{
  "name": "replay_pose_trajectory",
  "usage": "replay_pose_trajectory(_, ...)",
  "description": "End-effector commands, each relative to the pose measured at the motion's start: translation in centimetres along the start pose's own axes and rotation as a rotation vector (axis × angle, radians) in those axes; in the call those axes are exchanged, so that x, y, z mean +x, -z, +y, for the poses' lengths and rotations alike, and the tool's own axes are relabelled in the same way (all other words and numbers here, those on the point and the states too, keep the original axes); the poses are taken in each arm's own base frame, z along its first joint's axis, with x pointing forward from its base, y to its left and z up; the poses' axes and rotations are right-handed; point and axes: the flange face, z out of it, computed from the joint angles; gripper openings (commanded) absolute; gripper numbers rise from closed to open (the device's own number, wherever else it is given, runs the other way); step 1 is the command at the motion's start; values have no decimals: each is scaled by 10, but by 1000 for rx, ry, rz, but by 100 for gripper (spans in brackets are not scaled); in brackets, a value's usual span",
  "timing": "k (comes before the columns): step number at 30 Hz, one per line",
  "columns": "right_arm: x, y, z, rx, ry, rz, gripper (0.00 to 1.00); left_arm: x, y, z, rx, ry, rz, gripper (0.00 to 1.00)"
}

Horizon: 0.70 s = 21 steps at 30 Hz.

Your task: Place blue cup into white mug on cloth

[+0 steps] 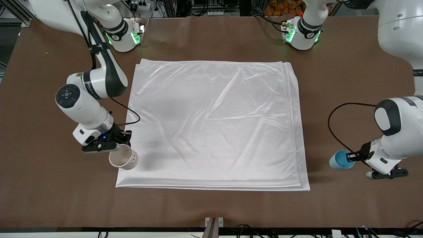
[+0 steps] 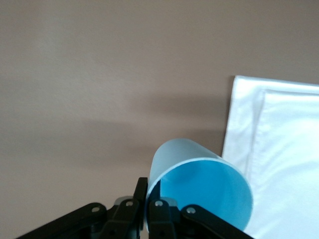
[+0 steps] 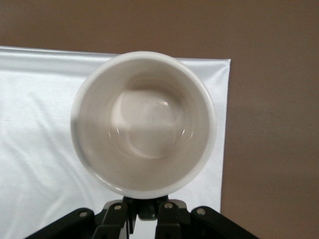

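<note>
The right hand (image 1: 114, 145) pinches the white mug (image 1: 124, 159) over the cloth's (image 1: 214, 122) corner. The left hand (image 1: 358, 158), pinching the blue cup (image 1: 338, 160), hangs over bare surface (image 1: 363, 205), well apart toward its own end.

The cloth (image 1: 214, 125) is large, shiny white, folded in layers and lightly wrinkled, lying flat. The white mug (image 1: 124, 159) is tilted, its empty inside showing, over the cloth's corner at the right arm's end. The blue cup (image 1: 339, 160) is tilted on its side, off the cloth, toward the left arm's end.
</note>
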Motion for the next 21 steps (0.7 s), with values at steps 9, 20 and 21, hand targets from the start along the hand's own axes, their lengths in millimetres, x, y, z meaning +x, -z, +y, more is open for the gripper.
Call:
replay_pose_trajectory(9, -2, 25, -148, 14, -135, -47, 0, -16, 21, 62, -10, 86, -35, 0)
replay_pose_trajectory(20, -32, 3, -258, 8, -191, -36, 0, -33, 17, 124, 0, 139, -73, 0)
replay_pose_trajectory(21, -35, 1, -267, 6, -194, -38, 0, -35, 17, 132, 2, 148, -78, 0)
